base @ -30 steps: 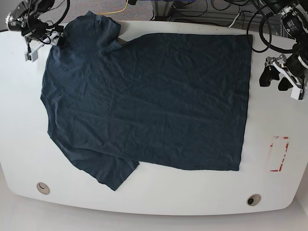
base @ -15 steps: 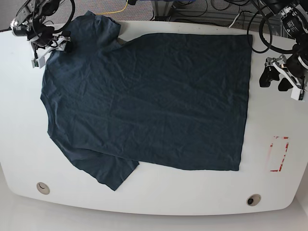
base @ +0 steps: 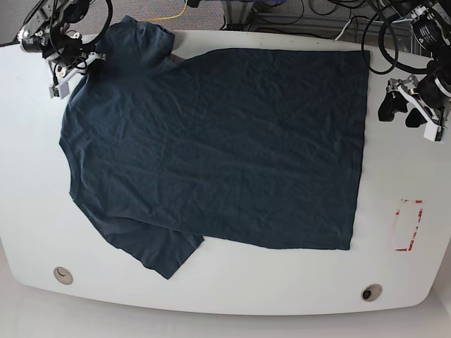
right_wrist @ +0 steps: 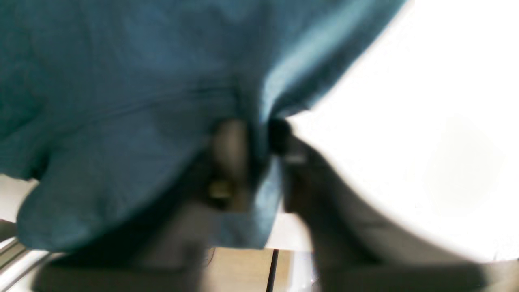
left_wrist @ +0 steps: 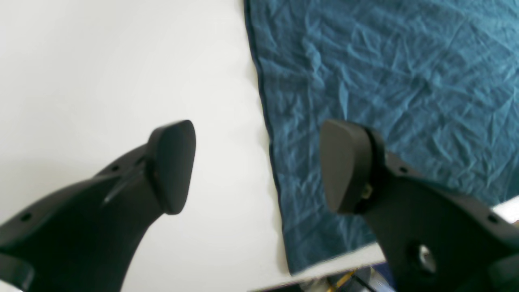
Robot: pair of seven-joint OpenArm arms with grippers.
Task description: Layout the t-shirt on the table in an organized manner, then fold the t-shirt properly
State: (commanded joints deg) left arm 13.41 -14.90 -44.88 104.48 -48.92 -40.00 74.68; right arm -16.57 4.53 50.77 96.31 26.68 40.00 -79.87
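You were mid layout: the t-shirt [base: 218, 148] lay nearly flat on the table [base: 211, 289], your right gripper [right_wrist: 257, 134] pinched shut on its far sleeve edge, your left gripper [left_wrist: 257, 166] gaped empty beside the hem, so next that sleeve likely needed drawing outward.

base: table [base: 225, 296] seen from overhead, far.
left wrist: t-shirt [left_wrist: 385, 81] hem viewed closely, downward.
right wrist: fabric seen blurred, very near.
shared: t-shirt.
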